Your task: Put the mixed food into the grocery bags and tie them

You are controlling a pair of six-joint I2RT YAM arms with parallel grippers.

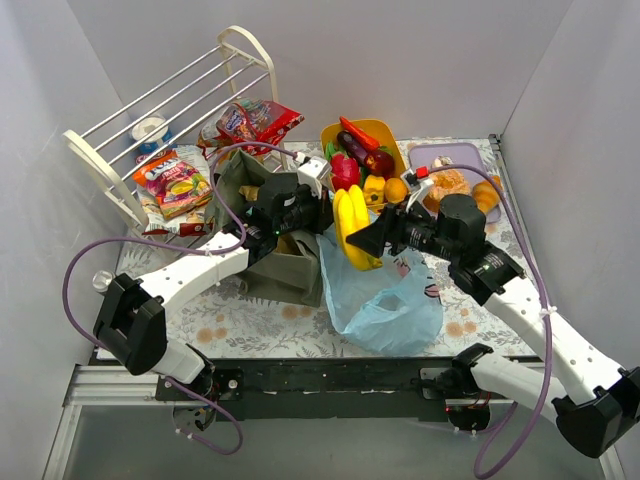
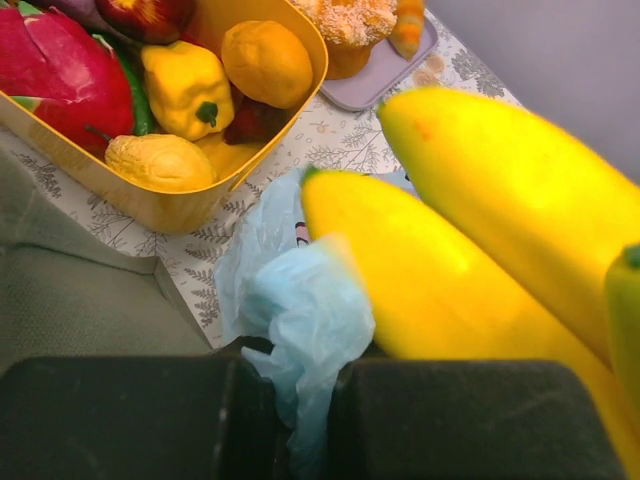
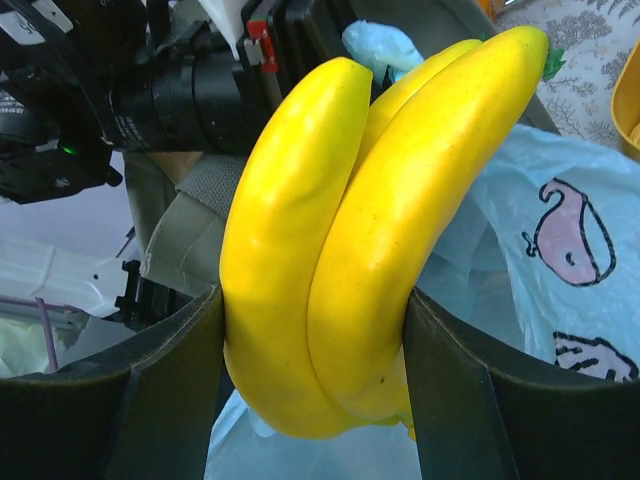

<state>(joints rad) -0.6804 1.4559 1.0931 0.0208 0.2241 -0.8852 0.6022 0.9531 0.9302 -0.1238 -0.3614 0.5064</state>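
My right gripper is shut on a bunch of yellow bananas, holding it above the mouth of the light-blue plastic bag. My left gripper is shut on a fold of that blue bag, lifting its edge beside the bananas. The olive-green tote stands under the left arm. More toy food, red, yellow and orange, fills the yellow tub. Snack packets lie by the rack.
A white wire rack stands at the back left with packets on and around it. A lilac tray with bread-like toys sits at the back right. Grey walls close in on both sides.
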